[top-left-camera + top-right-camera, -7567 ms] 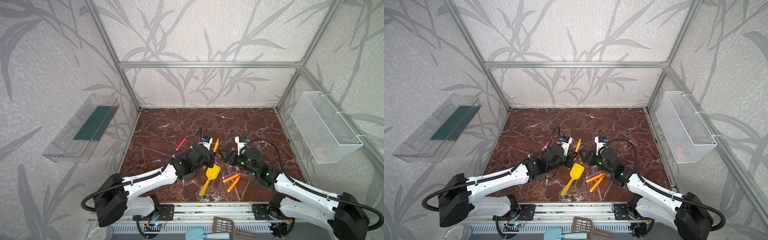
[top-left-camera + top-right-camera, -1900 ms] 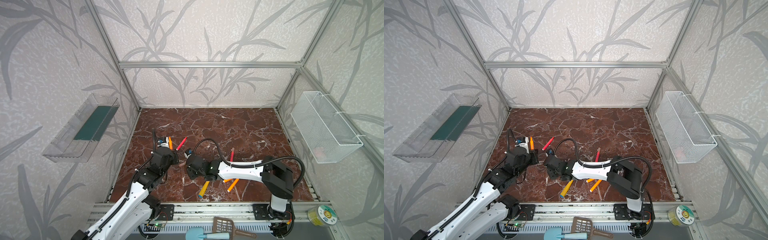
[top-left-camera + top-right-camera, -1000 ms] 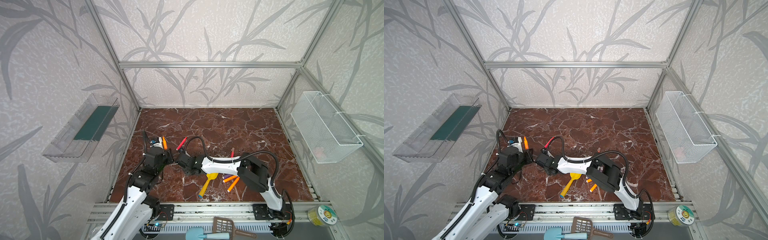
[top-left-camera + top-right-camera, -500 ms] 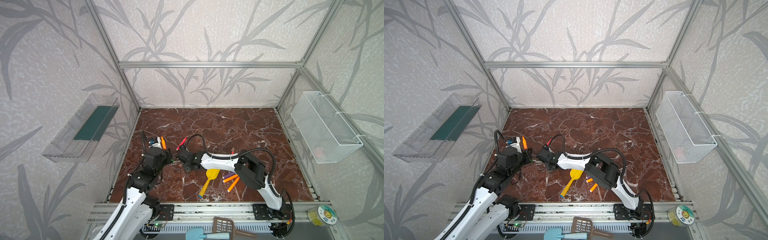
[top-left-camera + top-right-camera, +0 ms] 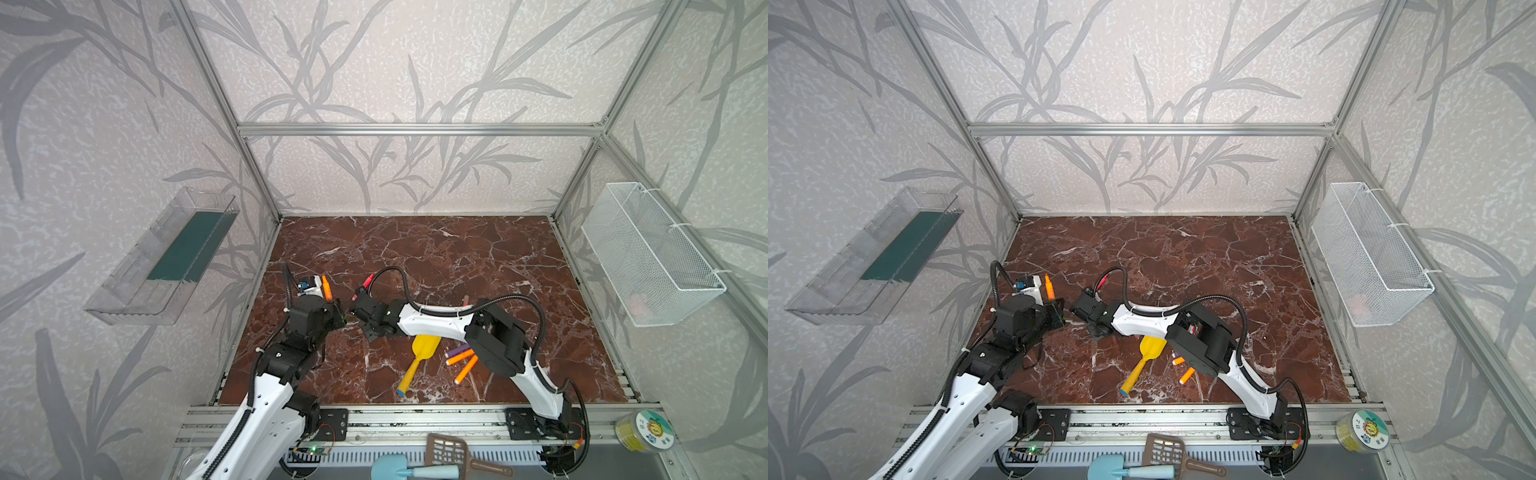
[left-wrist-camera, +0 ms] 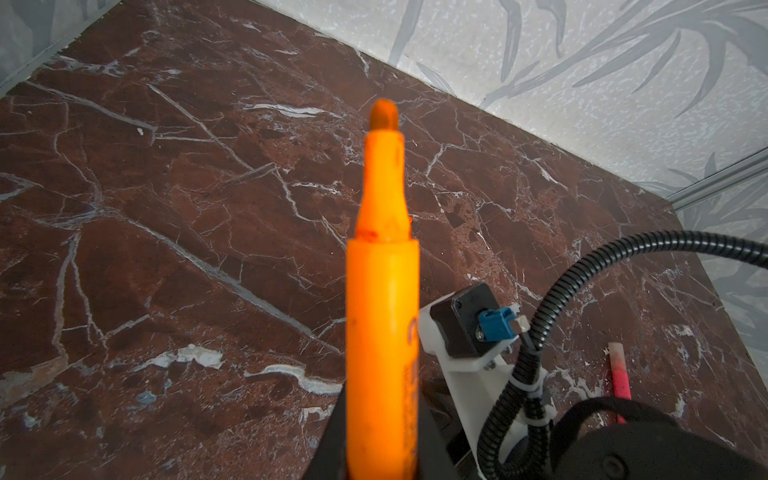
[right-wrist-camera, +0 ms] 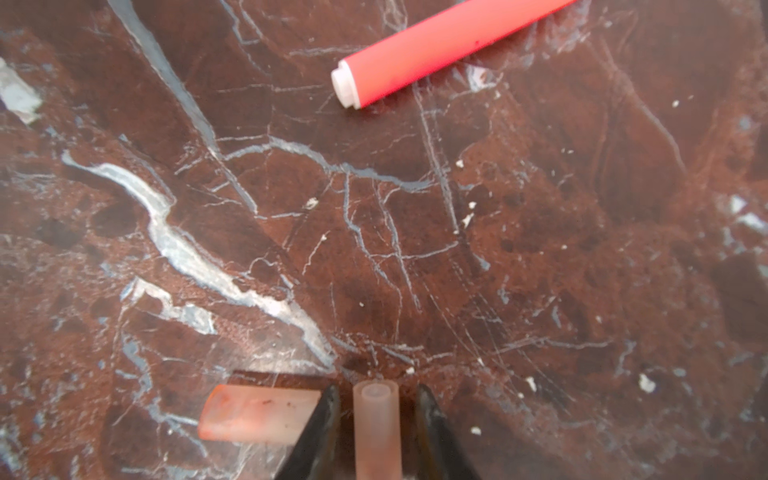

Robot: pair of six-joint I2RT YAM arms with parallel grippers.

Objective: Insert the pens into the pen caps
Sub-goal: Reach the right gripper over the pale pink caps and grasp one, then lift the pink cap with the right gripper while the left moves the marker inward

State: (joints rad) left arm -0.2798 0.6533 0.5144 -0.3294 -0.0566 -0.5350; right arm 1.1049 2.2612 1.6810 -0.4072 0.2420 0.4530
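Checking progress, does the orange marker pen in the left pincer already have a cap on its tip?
No, the orange marker pen in the left pincer shows a bare pointed tip.

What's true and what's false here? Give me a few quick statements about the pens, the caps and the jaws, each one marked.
1. The left jaws grip an orange pen whose tip is bare. True.
2. A pen cap sits between the right jaws. True.
3. The red-pink pen is held in the right jaws. False: it lies on the table, apart from them.
4. The yellow shovel hangs in the wire basket. False: it lies on the table, partly under the right arm.
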